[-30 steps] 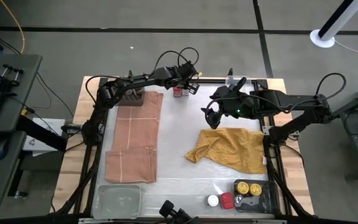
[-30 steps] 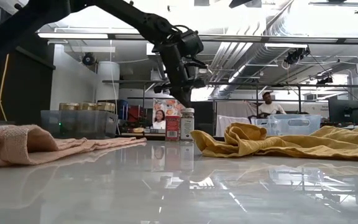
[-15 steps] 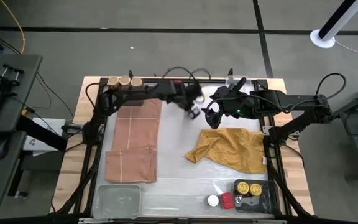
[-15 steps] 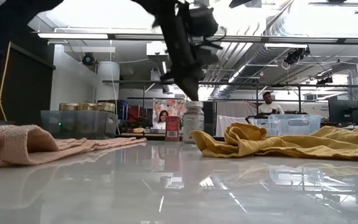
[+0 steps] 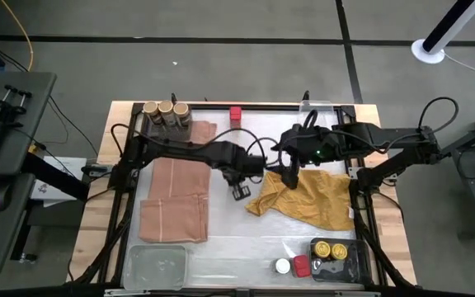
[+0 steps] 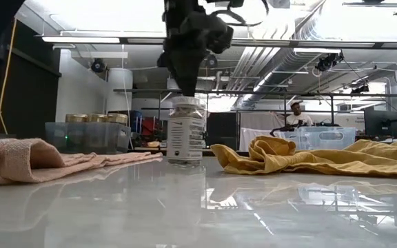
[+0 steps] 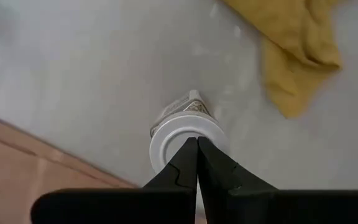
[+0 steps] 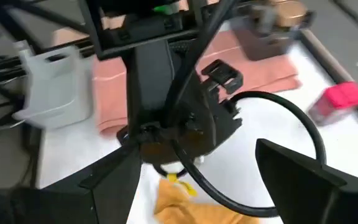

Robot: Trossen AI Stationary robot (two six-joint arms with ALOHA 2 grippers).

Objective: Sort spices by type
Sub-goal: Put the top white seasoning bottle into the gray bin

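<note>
A spice jar with a white lid [image 6: 185,134] stands upright on its base mid-table, under my left gripper [image 7: 197,142], which is shut over its lid; in the high view that gripper [image 5: 239,188] hides the jar. My right gripper [image 5: 290,170] hangs open over the far edge of the mustard cloth [image 5: 312,196], facing the left gripper. A red spice jar [image 5: 235,113] stands at the far edge. Three tan-lidded jars [image 5: 163,110] sit in a tray at the far left. Gold-lidded jars sit in the near-right tray [image 5: 359,264], red- and white-lidded ones just left of it. My left gripper comes at the jar from above, pointing down. Its shut fingertips [image 7: 188,152] rest on the top of the white lid [image 7: 173,134], near the rim. The jar stands upright with its base on the table.
A folded pink cloth [image 5: 180,186] covers the table's left part. The crumpled mustard cloth [image 6: 309,155] lies just right of the jar. An empty clear tray [image 5: 157,266] sits at the near left. A person shows far behind the table.
My left gripper has moved from the far edge beside the red jar toward the middle of the table, and the white-lidded jar has come along under it, upright. The red jar has stayed at the far edge. My right gripper has shifted a little toward the mustard cloth.
</note>
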